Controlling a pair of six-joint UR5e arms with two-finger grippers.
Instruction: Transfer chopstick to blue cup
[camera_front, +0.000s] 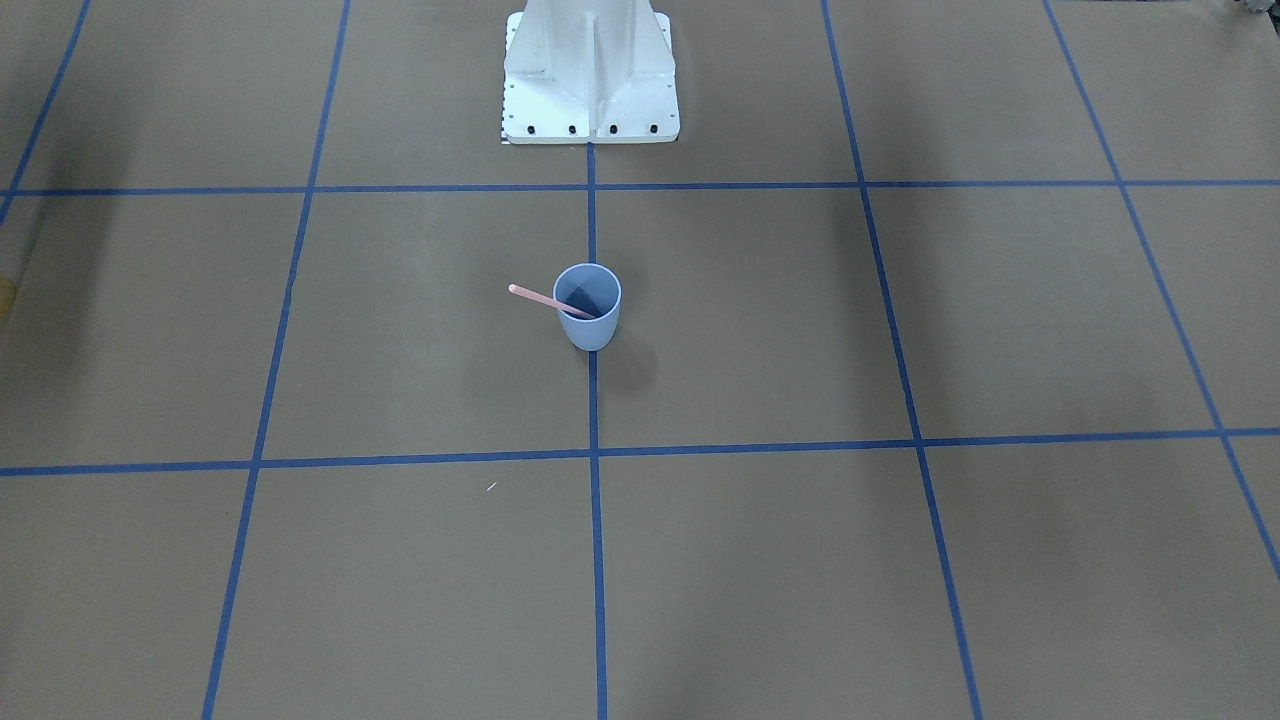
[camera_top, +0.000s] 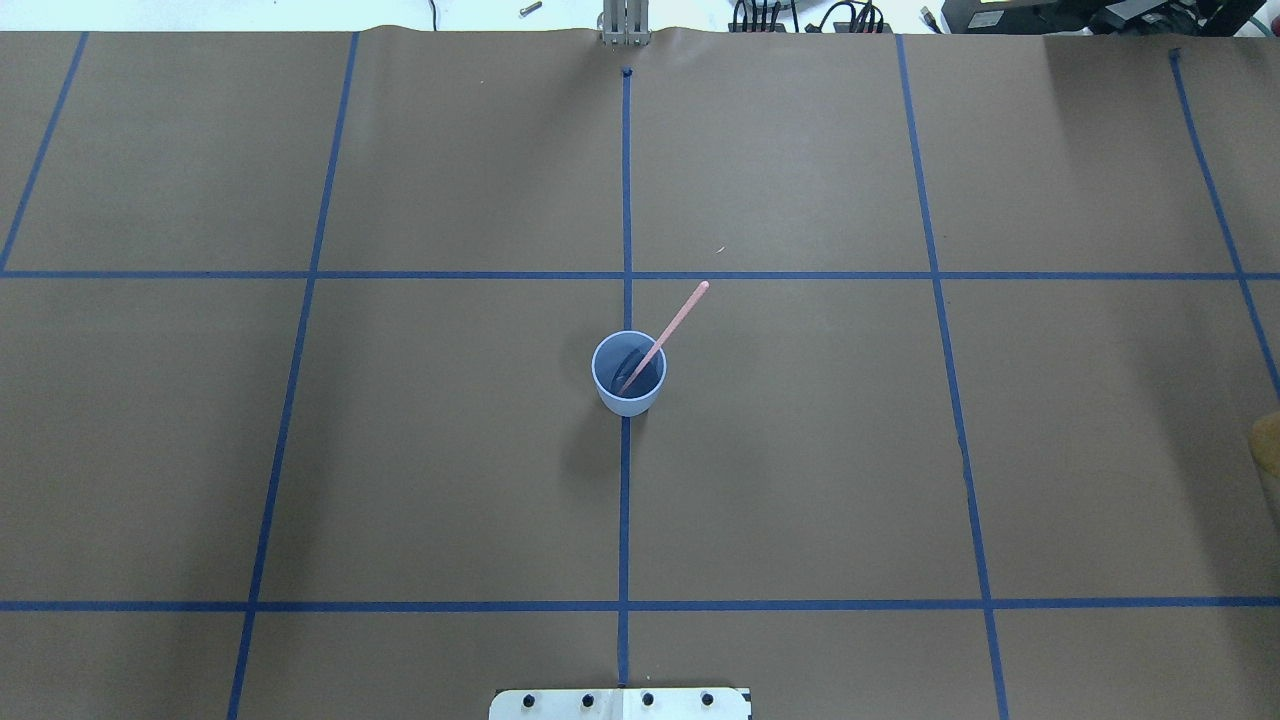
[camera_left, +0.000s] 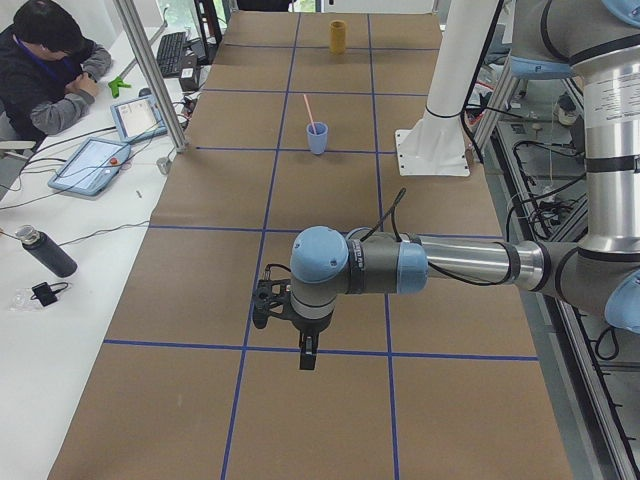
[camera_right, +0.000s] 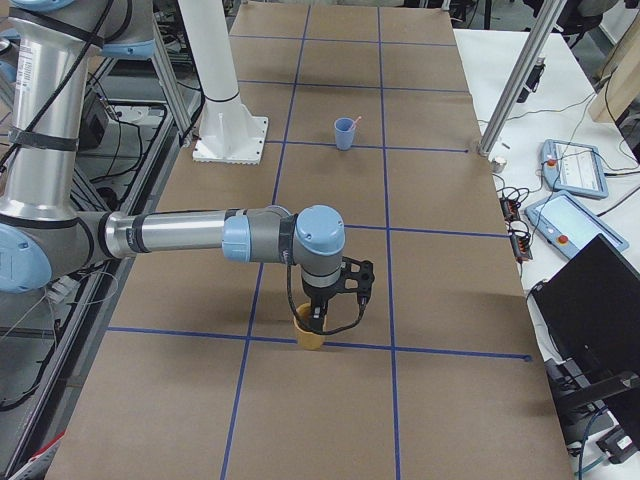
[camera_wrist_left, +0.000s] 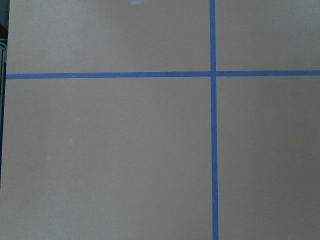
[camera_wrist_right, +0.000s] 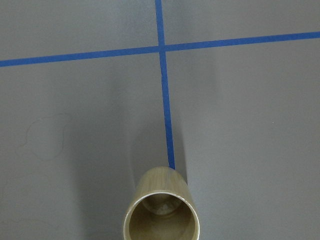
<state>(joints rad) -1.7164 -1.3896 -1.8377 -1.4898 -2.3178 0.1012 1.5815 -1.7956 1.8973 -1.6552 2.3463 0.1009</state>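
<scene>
The blue cup (camera_front: 590, 330) stands upright at the table's middle on the centre tape line; it also shows in the overhead view (camera_top: 628, 403) and in both side views (camera_left: 317, 140) (camera_right: 344, 135). A pale pink chopstick (camera_front: 540, 297) stands in it, leaning out over the rim (camera_top: 678, 317). My left gripper (camera_left: 305, 352) hangs far from the cup over the table's left end. My right gripper (camera_right: 322, 318) hangs just above a tan cup at the right end. I cannot tell whether either gripper is open or shut. Neither wrist view shows fingers.
The tan cylindrical cup (camera_right: 311, 335) stands upright and empty under the right wrist camera (camera_wrist_right: 160, 212). The white robot pedestal (camera_front: 590, 80) stands at the table's robot side. An operator (camera_left: 45, 60) sits beside tablets off the table. Blue tape lines grid the brown cover.
</scene>
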